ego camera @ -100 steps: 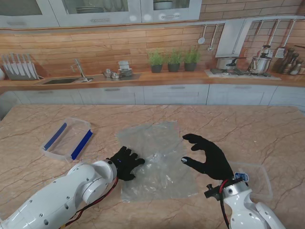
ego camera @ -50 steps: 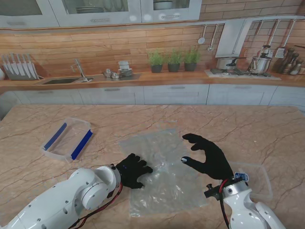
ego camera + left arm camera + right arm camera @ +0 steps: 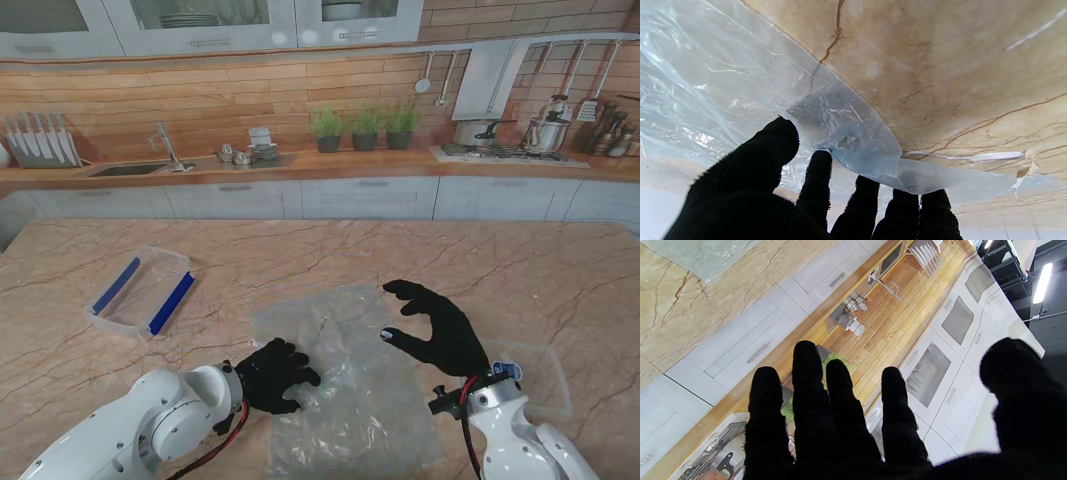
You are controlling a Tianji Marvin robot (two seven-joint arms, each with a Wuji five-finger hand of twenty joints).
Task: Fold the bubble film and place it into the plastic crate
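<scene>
crate: clear plastic crate (image 3: 140,292) with two blue strips sits on the left side of the marbled beige stone bench (image 3: 560,280), well apart from the film, nothing visible inside it
second container: another clear plastic tray or lid (image 3: 548,372) lies on the right side, just beside the right arm, looks empty but it's hard to make out
film: see-through crinkly bubble film sheet (image 3: 345,375) lies mostly flat mid-bench between the two arms, its nearer edge running toward me; not in the crate
left robot hand: black-gloved left robot hand (image 3: 275,373) is on the film's left edge, palm down; the wrist view shows the film's corner (image 3: 853,140) lifted and lying over the fingertips (image 3: 821,166), thumb close by; can't tell if it's truly pinched or just resting there
right robot hand: black-gloved right robot hand (image 3: 437,330) hovers over the film's right edge, fingers spread and curled, holding nothing; in its wrist view the fingers (image 3: 806,380) are clearly apart
labels: no readable writing or brand on anything
background: kitchen counter with a sink, three potted green herbs (image 3: 365,127) and pots on a hob behind the bench
</scene>
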